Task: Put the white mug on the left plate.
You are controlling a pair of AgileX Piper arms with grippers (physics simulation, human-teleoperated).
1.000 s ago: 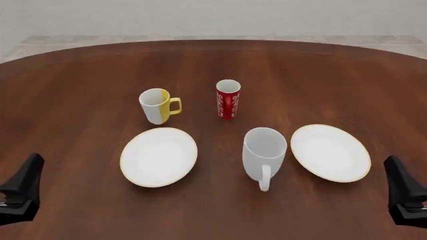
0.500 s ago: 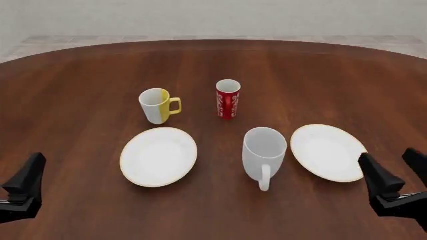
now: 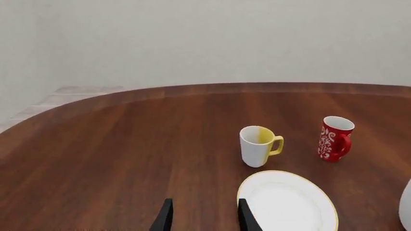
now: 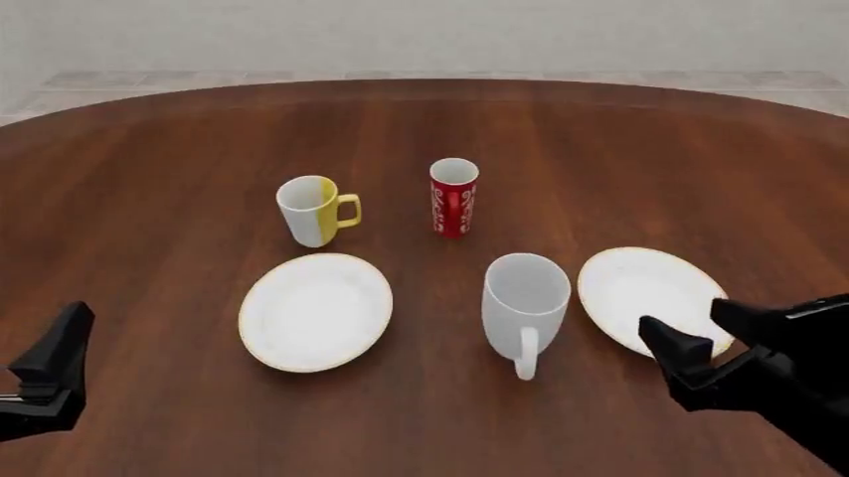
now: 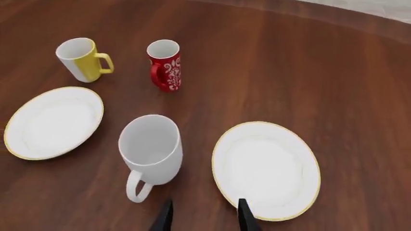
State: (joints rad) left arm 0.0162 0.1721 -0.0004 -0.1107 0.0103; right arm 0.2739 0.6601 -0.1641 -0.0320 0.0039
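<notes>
Probably stiff, glossy and slippery, the white mug (image 4: 526, 304) invited a rim or handle hold; the right gripper (image 4: 697, 330) stood wide, empty.

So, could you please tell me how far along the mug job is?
Nothing is done yet: the white mug stands on the table between the plates, and the left plate is bare. The open right end effector sits near the mug. Grasping, carrying and placing remain.

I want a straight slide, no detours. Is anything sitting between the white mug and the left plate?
Nothing visible does. The white mug stands upright just right of the left plate, with only bare table between them. The yellow-handled mug and red mug stand farther back, off that line.
</notes>
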